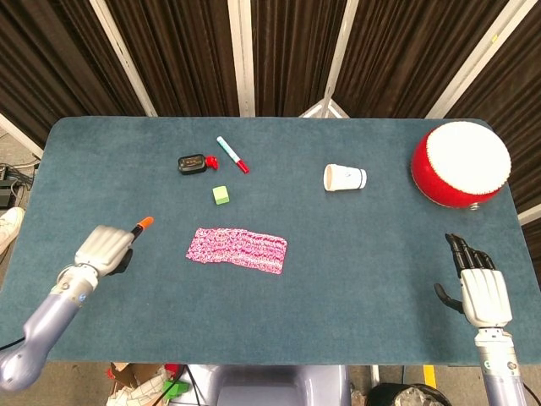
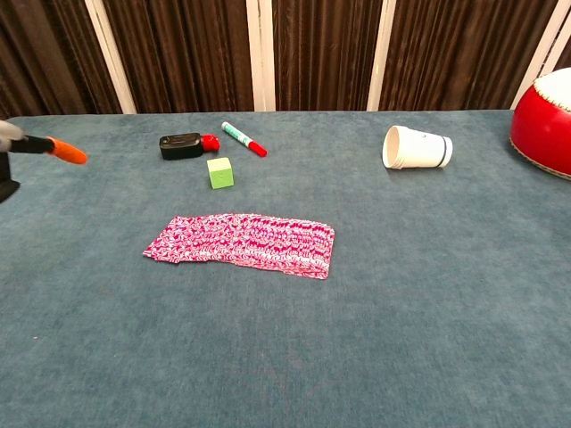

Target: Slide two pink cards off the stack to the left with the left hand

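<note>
A spread row of pink patterned cards [image 1: 237, 249] [image 2: 241, 243] lies flat on the blue table [image 1: 355, 254], left of centre. My left hand [image 1: 106, 248] hovers to the left of the cards, clear of them. One orange-tipped finger [image 1: 142, 224] points toward the row and the other fingers are curled in, holding nothing. In the chest view only that pointing finger [image 2: 55, 148] and a bit of the hand show, at the left edge. My right hand [image 1: 483, 288] hovers near the table's front right corner with its fingers stretched out and nothing in it.
Behind the cards are a green cube [image 1: 221, 194] [image 2: 219, 172], a red-capped marker [image 1: 232, 154] [image 2: 243, 138] and a black-and-red device [image 1: 192, 163] [image 2: 181, 144]. A paper cup [image 1: 345, 178] [image 2: 417, 147] lies on its side right of centre. A red and white drum [image 1: 461, 163] [image 2: 544, 120] sits far right.
</note>
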Motion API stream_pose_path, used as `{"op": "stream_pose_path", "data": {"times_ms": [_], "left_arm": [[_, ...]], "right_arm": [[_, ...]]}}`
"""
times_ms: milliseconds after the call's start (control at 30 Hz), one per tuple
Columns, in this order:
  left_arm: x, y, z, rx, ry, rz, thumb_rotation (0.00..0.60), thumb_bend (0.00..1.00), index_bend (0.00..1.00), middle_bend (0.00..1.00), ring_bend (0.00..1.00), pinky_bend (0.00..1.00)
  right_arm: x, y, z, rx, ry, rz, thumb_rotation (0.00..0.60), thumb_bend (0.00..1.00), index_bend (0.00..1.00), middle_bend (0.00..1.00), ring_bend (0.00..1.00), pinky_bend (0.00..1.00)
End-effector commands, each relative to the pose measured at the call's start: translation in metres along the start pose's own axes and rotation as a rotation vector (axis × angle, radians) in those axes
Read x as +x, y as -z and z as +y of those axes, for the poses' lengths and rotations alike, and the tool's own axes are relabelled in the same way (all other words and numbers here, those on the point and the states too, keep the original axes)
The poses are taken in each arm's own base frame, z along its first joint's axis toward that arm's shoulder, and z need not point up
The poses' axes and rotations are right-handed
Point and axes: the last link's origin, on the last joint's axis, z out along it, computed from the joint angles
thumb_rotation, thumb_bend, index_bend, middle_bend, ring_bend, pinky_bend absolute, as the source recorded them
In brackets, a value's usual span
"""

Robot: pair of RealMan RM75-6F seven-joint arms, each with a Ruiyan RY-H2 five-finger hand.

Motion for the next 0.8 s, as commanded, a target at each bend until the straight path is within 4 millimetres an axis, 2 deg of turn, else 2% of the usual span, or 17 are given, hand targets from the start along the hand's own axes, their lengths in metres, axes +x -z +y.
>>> {"op": "stream_pose_path", "data": {"times_ms": [33, 233, 500, 800], "left_arm": [[-0.004, -0.021, 0.021, -0.019, -0.032, -0.050, 0.600, 0.90, 0.07, 0.86, 0.82, 0.75], [-0.011, -0.033, 0.047, -0.061, -0.023, -0.123, 0.600, 0.92, 0.09, 0.86, 0.82, 0.75], [-0.016, -0.044, 0.069, -0.077, -0.060, -0.156, 0.600, 0.92, 0.09, 0.86, 0.82, 0.75], [-0.021, -0.050, 0.081, -0.075, -0.089, -0.170, 0.600, 0.92, 0.09, 0.86, 0.82, 0.75]], "right_arm": [[-0.001, 0.000, 0.000, 0.000, 0.002, -0.002, 0.600, 0.28, 0.01, 0.15, 0.23, 0.24], [-0.002, -0.001, 0.000, -0.003, 0.009, -0.007, 0.600, 0.28, 0.01, 0.15, 0.23, 0.24], [-0.003, -0.001, 0.001, -0.006, 0.008, -0.006, 0.600, 0.28, 0.01, 0.15, 0.23, 0.24], [-0.002, -0.002, 0.002, -0.009, 0.004, -0.004, 0.600, 0.28, 0.01, 0.15, 0.23, 0.24]]}}
